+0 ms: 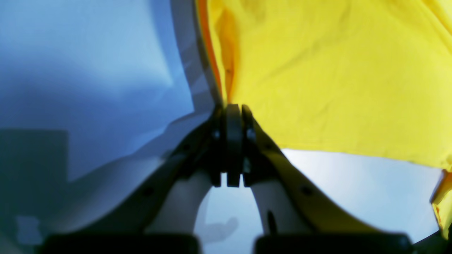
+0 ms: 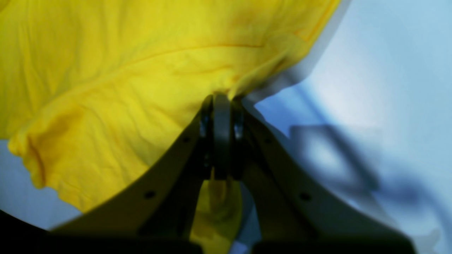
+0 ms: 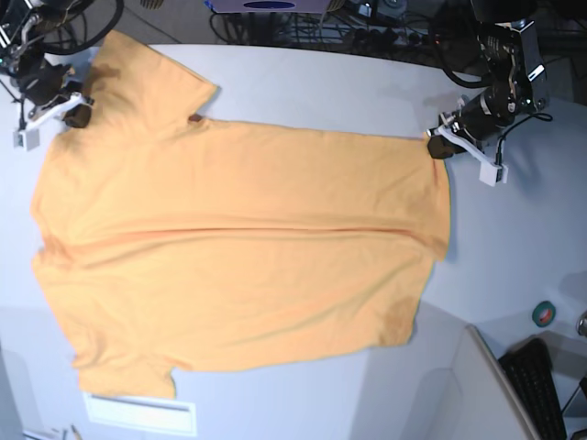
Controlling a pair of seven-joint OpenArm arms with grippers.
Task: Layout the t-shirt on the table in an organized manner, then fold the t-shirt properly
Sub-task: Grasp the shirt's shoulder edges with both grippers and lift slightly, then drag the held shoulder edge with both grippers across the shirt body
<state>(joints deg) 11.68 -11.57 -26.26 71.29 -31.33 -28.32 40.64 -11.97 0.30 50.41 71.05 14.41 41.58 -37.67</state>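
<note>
Left pincer (image 1: pixel 233 106) is seen in the left wrist view clamped on an edge of the t-shirt (image 1: pixel 335 77), presumably so the cloth can be pulled taut. In the right wrist view the right pincer (image 2: pixel 221 96) is likewise clamped on fabric. In the base view the t-shirt is spread nearly flat across the surface (image 3: pixel 348 82), held at opposite ends.

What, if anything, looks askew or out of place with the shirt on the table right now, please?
The t-shirt lies mostly flat on the table, but a long crease runs across its middle. Both the left gripper and right gripper pinch its edges. Nothing looks damaged.
</note>
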